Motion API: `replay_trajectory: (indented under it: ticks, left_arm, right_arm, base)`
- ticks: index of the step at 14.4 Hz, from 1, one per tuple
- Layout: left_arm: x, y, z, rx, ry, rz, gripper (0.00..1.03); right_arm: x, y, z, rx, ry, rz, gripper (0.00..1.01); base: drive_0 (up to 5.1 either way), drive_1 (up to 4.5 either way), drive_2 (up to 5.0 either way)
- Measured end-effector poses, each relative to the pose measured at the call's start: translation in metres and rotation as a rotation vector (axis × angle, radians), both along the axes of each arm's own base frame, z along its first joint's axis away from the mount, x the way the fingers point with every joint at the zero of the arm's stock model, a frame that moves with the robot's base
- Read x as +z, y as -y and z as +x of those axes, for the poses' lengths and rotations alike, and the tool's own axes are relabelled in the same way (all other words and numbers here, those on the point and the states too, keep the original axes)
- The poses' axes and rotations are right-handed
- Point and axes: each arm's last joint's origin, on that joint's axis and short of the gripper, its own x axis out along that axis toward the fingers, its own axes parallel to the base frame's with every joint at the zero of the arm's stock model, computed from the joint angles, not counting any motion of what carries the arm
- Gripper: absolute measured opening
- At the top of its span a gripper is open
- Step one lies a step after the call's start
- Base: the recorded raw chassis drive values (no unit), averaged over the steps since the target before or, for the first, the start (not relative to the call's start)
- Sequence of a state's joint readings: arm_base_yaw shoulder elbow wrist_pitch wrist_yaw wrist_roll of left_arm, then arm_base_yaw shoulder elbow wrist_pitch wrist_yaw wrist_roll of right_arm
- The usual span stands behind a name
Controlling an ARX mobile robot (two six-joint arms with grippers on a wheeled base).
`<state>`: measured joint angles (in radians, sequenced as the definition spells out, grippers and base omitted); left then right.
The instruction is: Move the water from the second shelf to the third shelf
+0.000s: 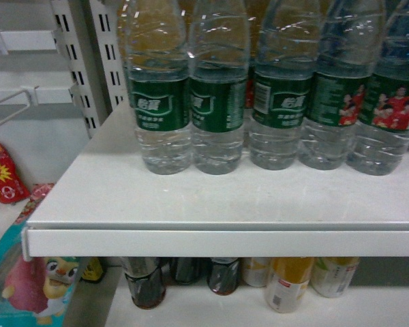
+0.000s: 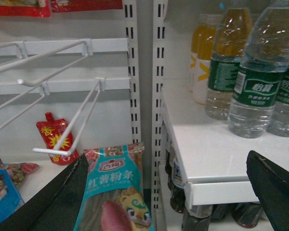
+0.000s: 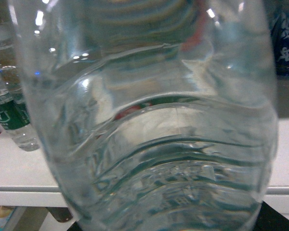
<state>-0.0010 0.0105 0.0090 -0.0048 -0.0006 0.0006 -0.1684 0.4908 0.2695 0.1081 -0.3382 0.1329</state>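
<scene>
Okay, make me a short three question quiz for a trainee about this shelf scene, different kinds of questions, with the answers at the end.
1. True or false: the left gripper is shut on a water bottle.
2. Multiple choice: what fills the right wrist view? A) a cola bottle B) a clear ribbed water bottle C) a snack bag
3. Fill in: the front row on the white shelf in the head view shows ___ green-labelled water bottles.

Key
1. False: its fingers stand wide apart with nothing between them.
2. B; the bottle sits right against the camera, though the right gripper's fingers are hidden.
3. Five.
</scene>
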Motion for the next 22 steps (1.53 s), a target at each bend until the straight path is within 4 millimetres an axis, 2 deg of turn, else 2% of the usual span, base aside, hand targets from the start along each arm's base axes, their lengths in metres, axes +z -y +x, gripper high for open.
replay_trajectory:
  ticks: [13, 15, 18, 22]
  left_arm:
    - [0.0, 0.0, 0.0, 0.0, 0.002, 0.0, 0.98]
    - [0.0, 0.0, 0.0, -0.001, 0.002, 0.0, 0.98]
    - [0.0, 0.0, 0.0, 0.0, 0.002, 0.0, 0.98]
    - [0.0, 0.0, 0.0, 0.0, 0.002, 0.0, 0.98]
  right_arm:
    - [0.001, -0.001, 0.0, -0.007, 0.016, 0.008, 0.41]
    - [0.009, -0.005, 0.001, -0.065, 0.062, 0.039, 0.41]
    - [0.014, -0.016, 0.004, 0.011, 0.061, 0.051, 0.41]
    - [-0.005, -0.044, 0.017, 0.123, -0.021, 0.04, 0.41]
  base:
    - [-5.0, 2.37, 2.4]
    - [-5.0, 2.37, 2.4]
    - [-3.4, 1.58, 1.6]
    - [0.0, 0.0, 0.0]
